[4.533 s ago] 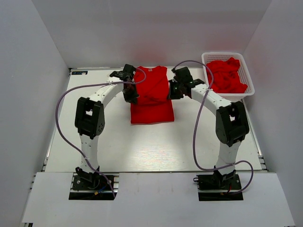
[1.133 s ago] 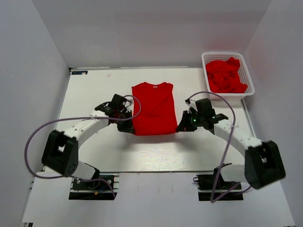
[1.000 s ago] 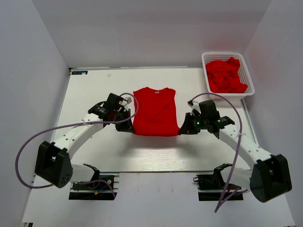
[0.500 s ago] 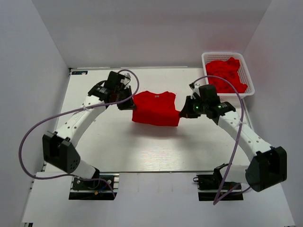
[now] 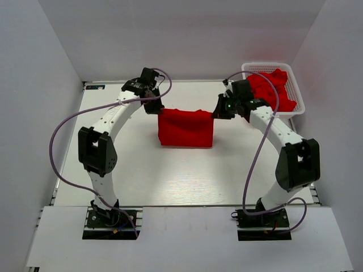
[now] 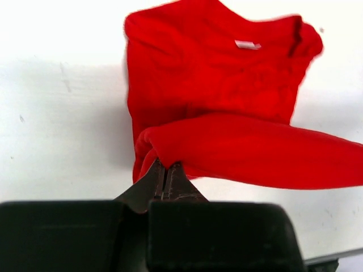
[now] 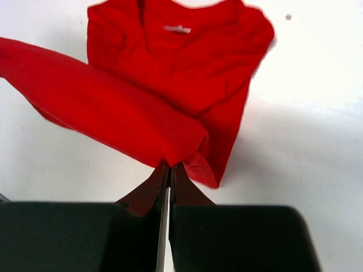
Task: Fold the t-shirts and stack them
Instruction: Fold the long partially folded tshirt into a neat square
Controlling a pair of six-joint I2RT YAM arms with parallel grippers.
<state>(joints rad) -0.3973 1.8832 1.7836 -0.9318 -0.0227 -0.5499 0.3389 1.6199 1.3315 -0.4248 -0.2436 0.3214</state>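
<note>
Top external: your left pincer (image 5: 157, 109) and right pincer (image 5: 216, 114) pinch a soft red cloth t-shirt (image 5: 186, 129), mid-fold. Next, lay its edge over the collar (image 6: 258, 28).

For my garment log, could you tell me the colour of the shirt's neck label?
The neck label is white; left wrist view shows it best.

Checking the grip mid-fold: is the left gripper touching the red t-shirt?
Touching. The left wrist view shows the left gripper pinched on the t-shirt at its folded edge, with cloth caught between the shut jaws.
</note>
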